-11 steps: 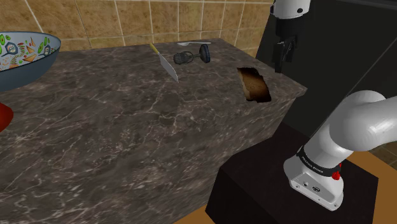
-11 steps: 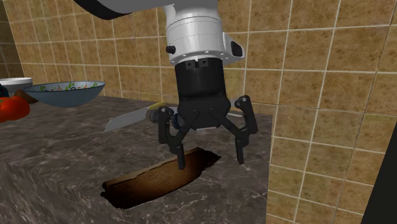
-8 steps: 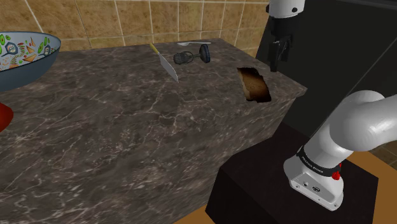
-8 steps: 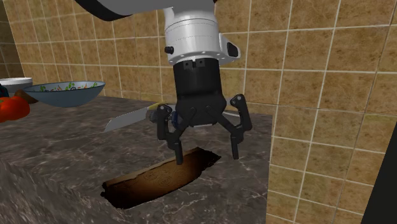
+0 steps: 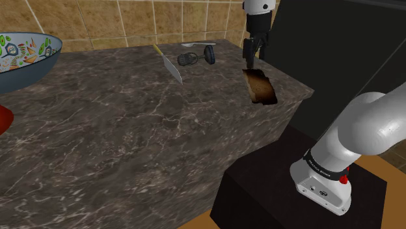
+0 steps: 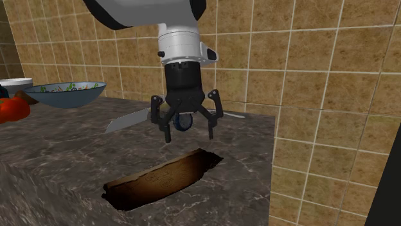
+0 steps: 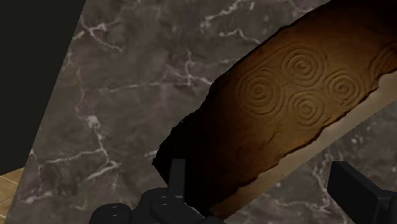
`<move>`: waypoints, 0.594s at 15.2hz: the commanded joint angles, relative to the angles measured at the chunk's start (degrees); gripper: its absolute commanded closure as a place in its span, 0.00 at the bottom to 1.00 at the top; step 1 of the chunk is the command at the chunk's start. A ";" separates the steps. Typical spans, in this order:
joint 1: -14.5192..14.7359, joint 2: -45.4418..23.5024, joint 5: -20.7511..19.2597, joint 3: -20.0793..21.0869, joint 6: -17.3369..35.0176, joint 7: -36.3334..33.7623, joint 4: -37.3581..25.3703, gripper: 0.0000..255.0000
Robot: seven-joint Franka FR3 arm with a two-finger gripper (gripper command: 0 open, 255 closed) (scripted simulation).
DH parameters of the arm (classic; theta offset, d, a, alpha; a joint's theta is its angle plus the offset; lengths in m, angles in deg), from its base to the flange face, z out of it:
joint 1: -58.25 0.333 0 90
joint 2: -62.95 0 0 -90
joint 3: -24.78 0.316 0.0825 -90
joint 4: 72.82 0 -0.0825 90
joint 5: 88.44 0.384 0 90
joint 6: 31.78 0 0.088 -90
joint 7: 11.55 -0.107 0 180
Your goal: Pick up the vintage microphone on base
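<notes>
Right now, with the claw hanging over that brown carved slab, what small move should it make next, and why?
Probably a short sideways glide toward the shoulder view's left, without descending yet. The open claw hovers over the spiral-carved brown slab, while the microphone lies further along the counter near the tiled wall, not beneath it.

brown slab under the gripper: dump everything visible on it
The brown slab is a long flat piece with ragged, darker edges and concentric spirals carved in its top; the material is unclear. It lies flat on the dark veined counter, near its edge on the stand's side. Only the counter touches it: the gripper hangs above one end, fingers apart.
</notes>
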 commanded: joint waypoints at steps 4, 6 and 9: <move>0.89 -9.87 1.19 1.84 1.87 -1.79 -9.20 0.00; 1.25 -13.76 1.40 2.51 2.25 -2.47 -13.20 0.00; 1.86 -19.68 1.49 3.48 2.39 -3.48 -19.72 0.00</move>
